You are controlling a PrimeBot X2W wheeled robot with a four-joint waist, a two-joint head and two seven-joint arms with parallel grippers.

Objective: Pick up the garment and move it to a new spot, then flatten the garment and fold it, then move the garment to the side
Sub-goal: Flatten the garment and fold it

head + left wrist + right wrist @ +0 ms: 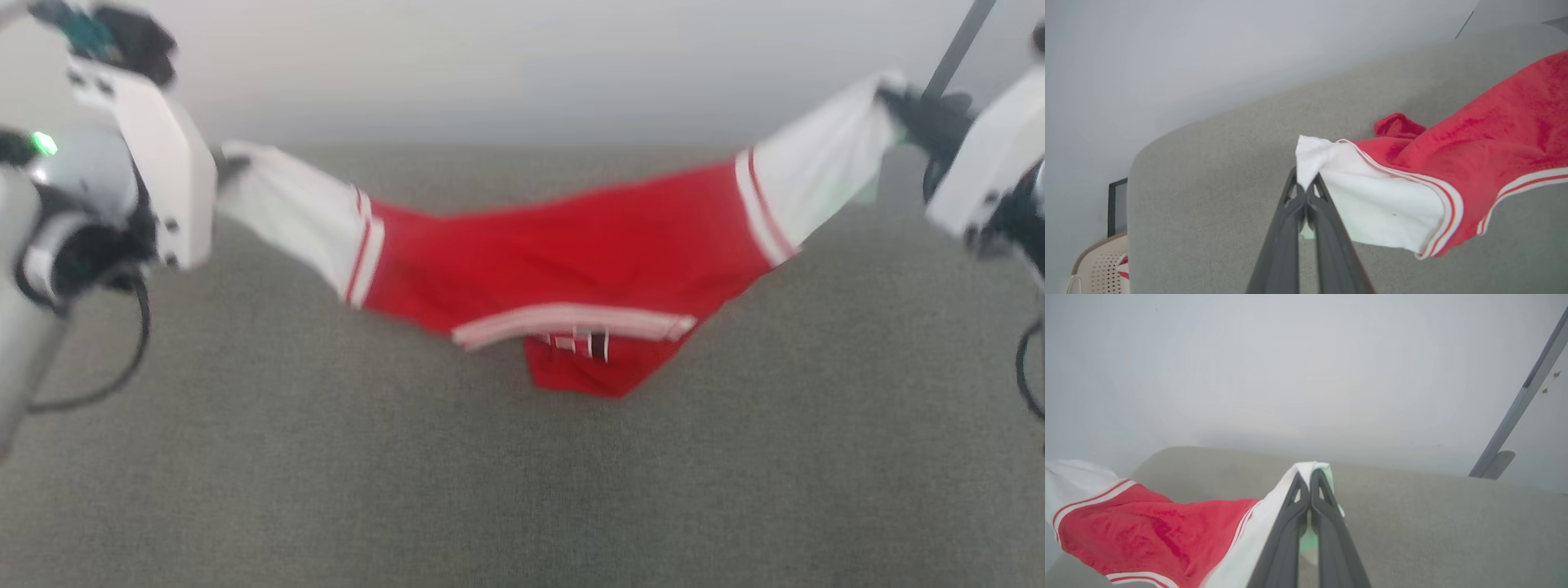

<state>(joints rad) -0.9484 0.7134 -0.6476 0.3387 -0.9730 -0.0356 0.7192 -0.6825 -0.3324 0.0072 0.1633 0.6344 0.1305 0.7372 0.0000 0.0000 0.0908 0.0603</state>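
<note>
The garment (571,261), a red jersey with short white sleeves and white stripe trim, hangs stretched between both arms above the grey surface, its red middle sagging down to it. My left gripper (230,166) is shut on the end of one white sleeve (1372,196), seen pinched in the left wrist view by the left gripper (1305,185). My right gripper (902,106) is shut on the other white sleeve (816,180); the right wrist view shows the right gripper (1309,477) clamped on that sleeve's edge (1310,467), with the red body (1155,531) trailing to the left.
The grey fabric surface (522,490) spreads wide under and in front of the garment. A pale wall rises behind it. A grey pole (1523,396) leans at the far right. A beige perforated basket (1102,265) stands beyond the surface's left corner.
</note>
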